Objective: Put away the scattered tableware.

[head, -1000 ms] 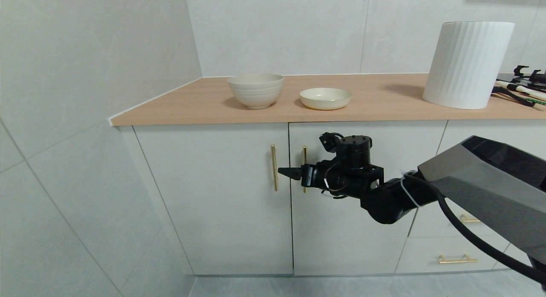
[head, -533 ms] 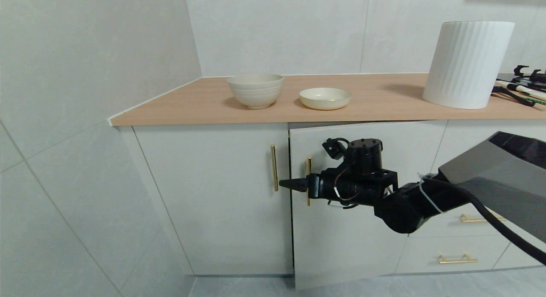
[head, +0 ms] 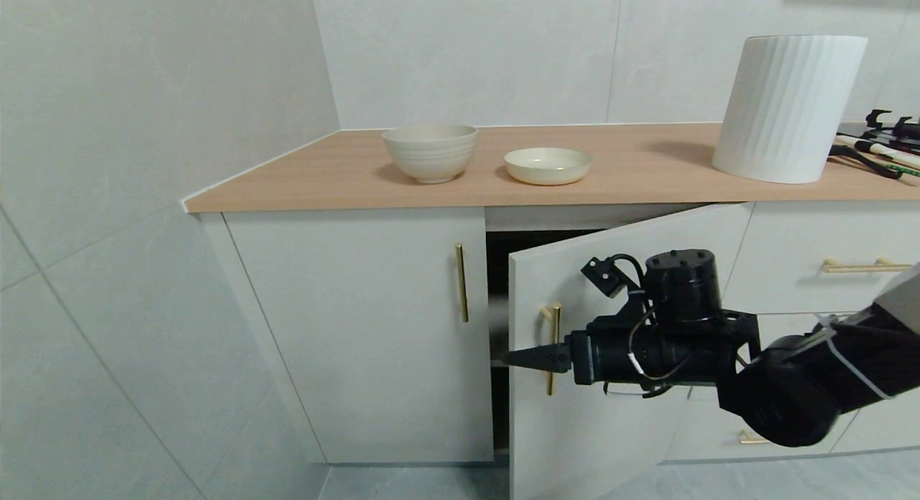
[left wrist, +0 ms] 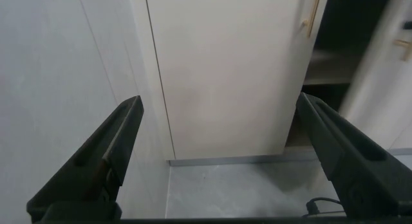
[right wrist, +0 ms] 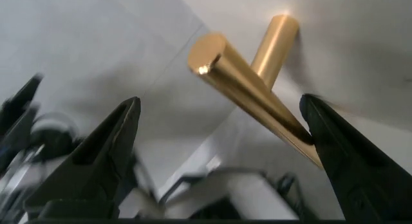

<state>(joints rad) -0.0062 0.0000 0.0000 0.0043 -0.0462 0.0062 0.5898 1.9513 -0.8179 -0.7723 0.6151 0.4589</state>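
Tiled kitchen corner, wood-look countertop (head: 647, 177) over white cabinets with brass pulls. Honestly this looks like the very start of the job. The tableware hasn't gone anywhere: a ribbed cream bowl (head: 431, 151) and a shallow dish (head: 548, 165) sit side by side on the counter, near each other but not touching, above the cabinet doors.

What is underway is the cabinet. The right-hand door (head: 575, 428) stands partly open, with the dark interior (head: 499, 270) showing in the gap. The right gripper (head: 521, 357) is at that door's brass handle (head: 552, 349). In the right wrist view its fingers are spread wide with the bar passing between them, so I'd call it hooked around the handle, not clamped on it. The left gripper (left wrist: 219, 102) hangs low in front of the closed left door (head: 359, 327), fingers wide apart, holding nothing.

My read: door needs to open further, then both dishes have to be picked up and set inside. So basically everything that counts is left.

Off to the right there's a tall white ribbed container (head: 787, 108) and some utensils (head: 877, 151).
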